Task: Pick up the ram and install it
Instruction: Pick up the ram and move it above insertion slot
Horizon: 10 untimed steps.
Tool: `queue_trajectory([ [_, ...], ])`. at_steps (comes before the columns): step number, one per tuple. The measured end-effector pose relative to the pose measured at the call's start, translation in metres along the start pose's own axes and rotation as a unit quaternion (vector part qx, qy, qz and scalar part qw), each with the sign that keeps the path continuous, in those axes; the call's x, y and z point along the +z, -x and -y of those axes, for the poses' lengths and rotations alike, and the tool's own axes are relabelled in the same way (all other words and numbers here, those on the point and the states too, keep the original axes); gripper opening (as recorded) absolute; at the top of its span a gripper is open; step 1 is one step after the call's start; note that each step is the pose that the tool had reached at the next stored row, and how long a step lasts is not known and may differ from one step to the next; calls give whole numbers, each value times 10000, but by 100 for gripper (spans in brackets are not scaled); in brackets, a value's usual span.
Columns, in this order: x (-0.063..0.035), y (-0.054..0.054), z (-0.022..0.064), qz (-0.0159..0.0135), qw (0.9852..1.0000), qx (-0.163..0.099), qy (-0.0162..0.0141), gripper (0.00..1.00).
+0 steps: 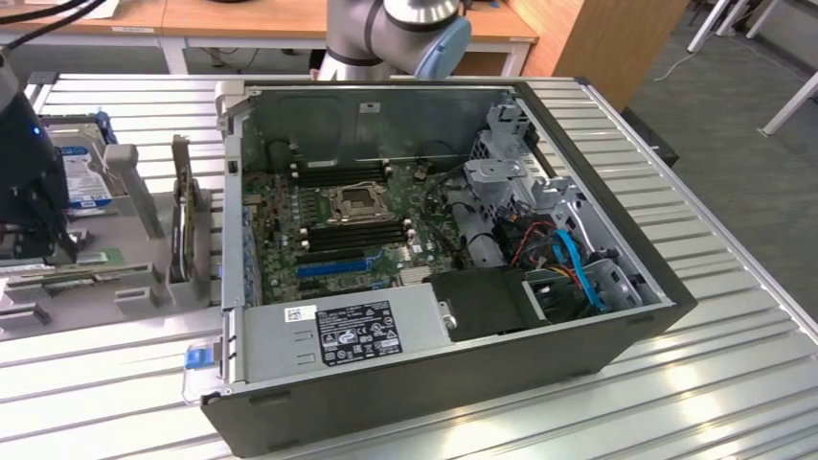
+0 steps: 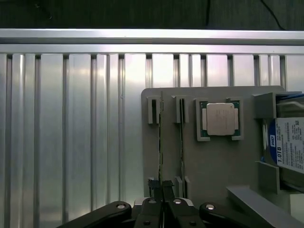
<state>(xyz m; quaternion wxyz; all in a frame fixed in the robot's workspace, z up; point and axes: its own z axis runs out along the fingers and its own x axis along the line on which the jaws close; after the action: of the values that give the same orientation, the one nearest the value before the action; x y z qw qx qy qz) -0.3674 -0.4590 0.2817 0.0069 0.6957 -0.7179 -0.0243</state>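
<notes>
On edge just above the grey plastic holder tray [image 2: 213, 166], the thin green circuit-board ram [image 2: 160, 137] is clamped by the almost fully closed jaws of the black gripper [image 2: 162, 190]. By appearance it is already lifted from the tray. Installation in the open black computer case [image 1: 422, 395] beside the tray is judged outstanding.
</notes>
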Motion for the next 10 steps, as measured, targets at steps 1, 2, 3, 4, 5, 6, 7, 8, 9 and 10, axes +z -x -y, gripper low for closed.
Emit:
queue_trajectory([
  [1, -32, 1, -1, 0, 10000, 0, 0, 12],
  [2, -64, 2, -3, 0, 10000, 0, 0, 12],
  [3, -94, 2, -4, 0, 10000, 0, 0, 12],
  [4, -124, 3, -5, 0, 10000, 0, 0, 12],
  [5, -153, 4, -7, 0, 10000, 0, 0, 12],
  [6, -180, 4, -8, 0, 10000, 0, 0, 12],
  [7, -204, 5, -9, 0, 10000, 0, 0, 12],
  [8, -228, 5, -10, 0, 10000, 0, 0, 12],
  [9, -249, 6, -11, 0, 10000, 0, 0, 12],
  [10, -270, 6, -12, 0, 10000, 0, 0, 12],
])
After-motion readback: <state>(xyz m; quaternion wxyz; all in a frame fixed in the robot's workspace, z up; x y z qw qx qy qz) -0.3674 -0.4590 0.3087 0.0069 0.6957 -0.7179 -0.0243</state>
